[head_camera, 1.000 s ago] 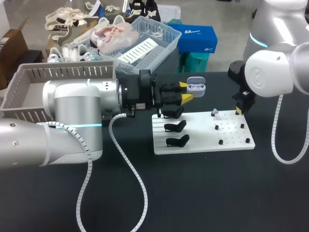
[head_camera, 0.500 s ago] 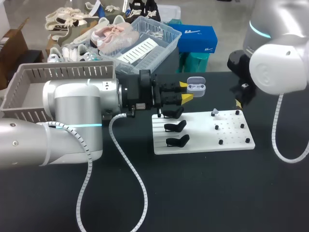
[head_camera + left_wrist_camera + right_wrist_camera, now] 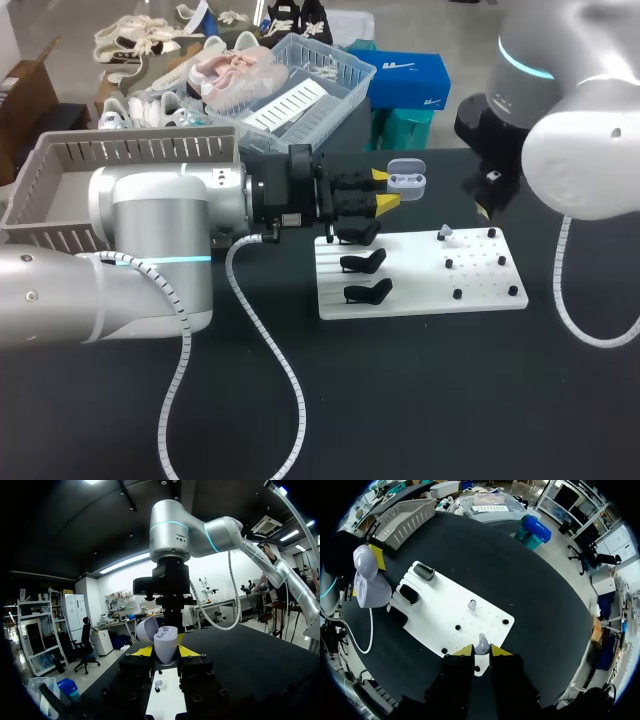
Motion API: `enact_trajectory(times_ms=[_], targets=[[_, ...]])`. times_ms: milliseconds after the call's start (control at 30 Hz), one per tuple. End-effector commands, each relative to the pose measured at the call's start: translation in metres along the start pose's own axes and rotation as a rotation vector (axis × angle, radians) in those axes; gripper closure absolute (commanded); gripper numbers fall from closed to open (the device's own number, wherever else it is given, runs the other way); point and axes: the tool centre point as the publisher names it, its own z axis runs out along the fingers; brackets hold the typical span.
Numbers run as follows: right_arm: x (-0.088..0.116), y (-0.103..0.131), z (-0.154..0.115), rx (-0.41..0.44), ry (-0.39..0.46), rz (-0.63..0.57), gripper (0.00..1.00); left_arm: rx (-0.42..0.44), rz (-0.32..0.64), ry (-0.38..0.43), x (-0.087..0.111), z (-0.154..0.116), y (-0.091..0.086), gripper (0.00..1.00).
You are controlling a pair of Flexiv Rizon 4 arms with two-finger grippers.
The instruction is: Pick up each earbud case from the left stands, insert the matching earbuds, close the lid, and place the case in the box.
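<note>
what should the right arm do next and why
Probably carry the earbud across to the open case and line it up over a socket. The right gripper holds the earbud above the board, and the left gripper holds the case with its lid up.

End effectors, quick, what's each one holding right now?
Left end effector: closed on the open earbud case.
Right end effector: closed on an earbud.

Overhead, the right pincer (image 3: 485, 207) sits half hidden by its wrist (image 3: 495, 135), its earbud (image 3: 481, 644) unseen there.
</note>
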Motion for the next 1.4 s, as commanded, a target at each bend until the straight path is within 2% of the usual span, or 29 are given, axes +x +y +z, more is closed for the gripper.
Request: enact_trajectory(times_ms=[33, 500, 633, 800, 1100, 1233, 1400], targets=[[0.005, 0.001, 0.000, 0.010, -0.027, 0.003, 1.00, -0.004, 0.002, -0.002, 0.000, 0.000, -0.001, 1.00], [0.005, 0.001, 0.000, 0.010, -0.027, 0.003, 1.00, -0.004, 0.002, -0.002, 0.000, 0.000, -0.001, 1.00], [0.005, 0.006, -0.002, -0.014, 0.001, 0.138, 1.00, -0.004, 0.002, -0.002, 0.000, 0.000, -0.001, 1.00], [0.012, 0.008, -0.010, -0.031, 0.048, 0.361, 1.00, -0.004, 0.002, -0.002, 0.000, 0.000, -0.001, 1.00], [0.020, 0.030, -0.044, 0.061, 0.124, 0.704, 1.00, -0.004, 0.002, -0.002, 0.000, 0.000, -0.001, 1.00], [0.020, 0.039, -0.060, 0.142, 0.159, 0.862, 1.00, -0.004, 0.002, -0.002, 0.000, 0.000, -0.001, 1.00], [0.020, 0.046, -0.075, 0.134, 0.179, 1.023, 1.00, -0.004, 0.002, -0.002, 0.000, 0.000, -0.001, 1.00]])
